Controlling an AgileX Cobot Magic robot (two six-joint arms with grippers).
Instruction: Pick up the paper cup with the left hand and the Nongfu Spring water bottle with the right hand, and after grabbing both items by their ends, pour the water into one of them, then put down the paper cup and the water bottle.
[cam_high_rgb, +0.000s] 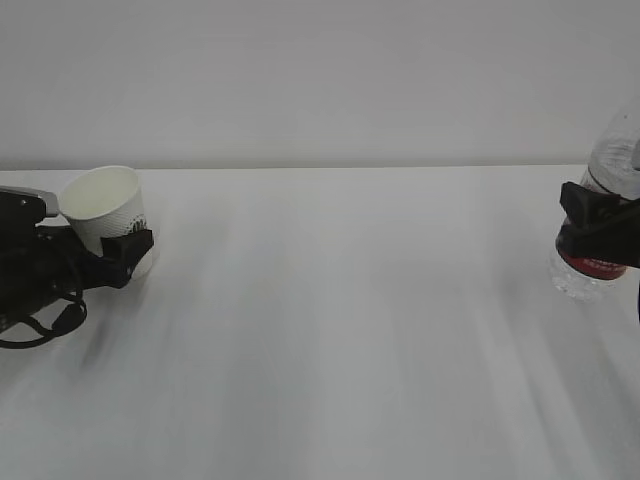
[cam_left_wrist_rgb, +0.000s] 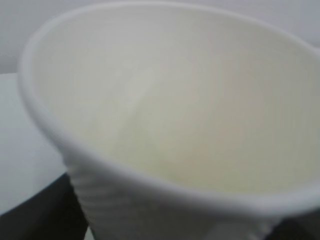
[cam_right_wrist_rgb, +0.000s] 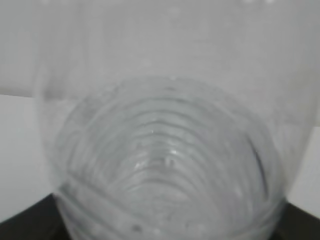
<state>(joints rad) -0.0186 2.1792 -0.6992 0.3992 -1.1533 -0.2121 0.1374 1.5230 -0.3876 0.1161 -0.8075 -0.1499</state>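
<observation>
Background: a plain pale wall is seen behind a bare white table (cam_high_rgb: 340, 330); nothing else is set out on it.

Exterior view, cup: the paper cup (cam_high_rgb: 108, 208) is seen at the far left, tilted, its long axis leaning with the mouth up and toward the camera, the base down between the jaws. Whether it is lifted or still in contact with the table cannot be told.

Exterior view, left end effector: the left hand (cam_high_rgb: 118, 250) is set around the lower part of the cup, jaws against its wall; whether the cup is clamped yet cannot be told.

Exterior view, bottle: the Nongfu Spring water bottle (cam_high_rgb: 600, 225) is seen at the far right edge, partly cut off, long axis near upright with a slight lean, the red label low, apparently clear of the table.

Exterior view, right end effector: the right hand (cam_high_rgb: 598, 215) is closed around the bottle at the label.

Left wrist view: the frame is filled by the cup's cream interior (cam_left_wrist_rgb: 190, 115); no water is seen in it. The jaws show only as dark corners.

Right wrist view: the ribbed clear bottle wall (cam_right_wrist_rgb: 165, 165) fills the frame; the water level cannot be read.

Progress: the bottle is judged grasped, whether the cup is too cannot be told; the two are well apart across the table. Bringing together, pouring and setting down are judged still to do.
</observation>
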